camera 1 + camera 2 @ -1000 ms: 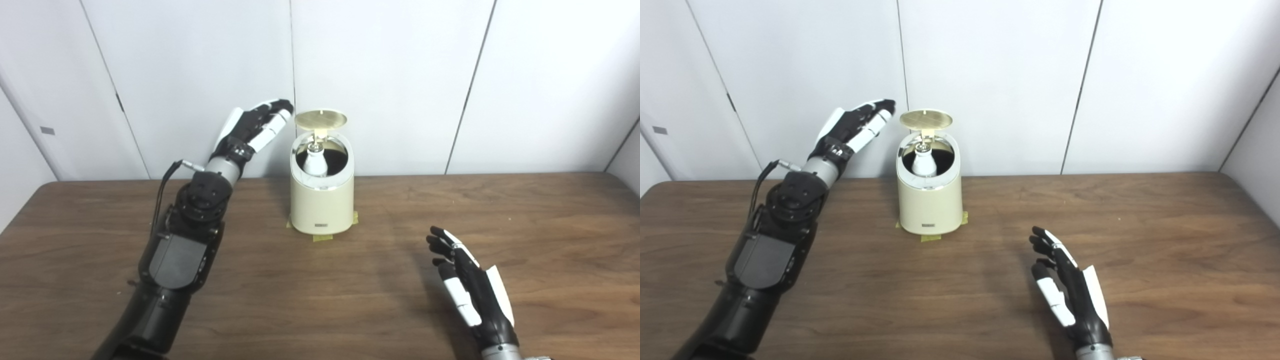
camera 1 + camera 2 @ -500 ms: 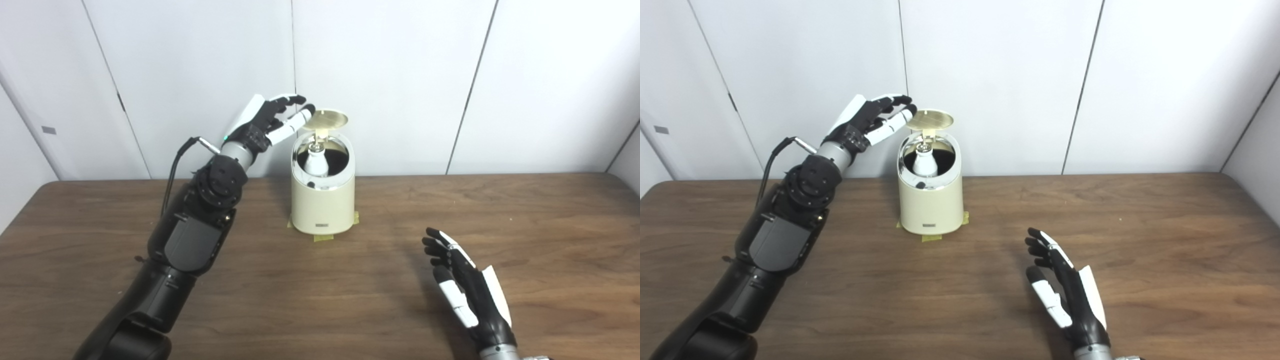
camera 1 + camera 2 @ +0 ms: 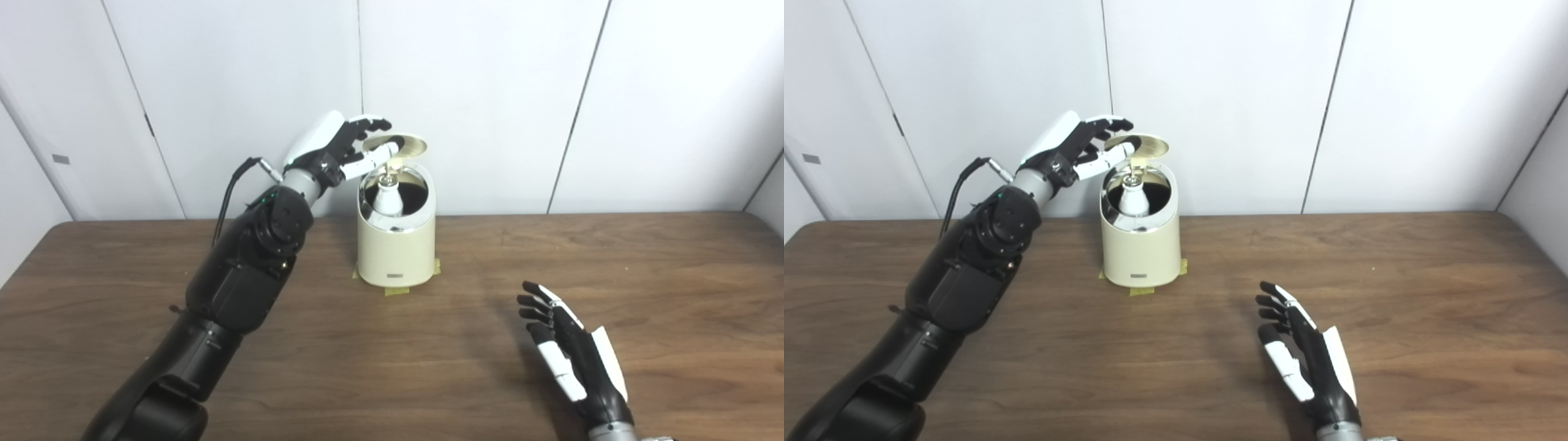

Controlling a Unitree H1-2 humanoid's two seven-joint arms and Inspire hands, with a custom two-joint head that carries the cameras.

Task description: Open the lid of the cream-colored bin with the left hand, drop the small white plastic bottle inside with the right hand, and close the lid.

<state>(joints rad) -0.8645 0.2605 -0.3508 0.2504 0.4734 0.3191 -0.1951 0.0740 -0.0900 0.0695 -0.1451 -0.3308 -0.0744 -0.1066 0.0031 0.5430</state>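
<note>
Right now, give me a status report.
Left robot hand open at raised lid. Right robot hand open, empty. Bottle inside bin.

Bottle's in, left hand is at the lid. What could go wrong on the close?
1. The left hand reaches the raised lid from the side, so a sideways push may shift or tip the bin despite the tape at its base.
2. The white bottle stands upright with its top near the rim, so the lid may catch on it.
3. Fingers may slip past the lid's edge.
</note>
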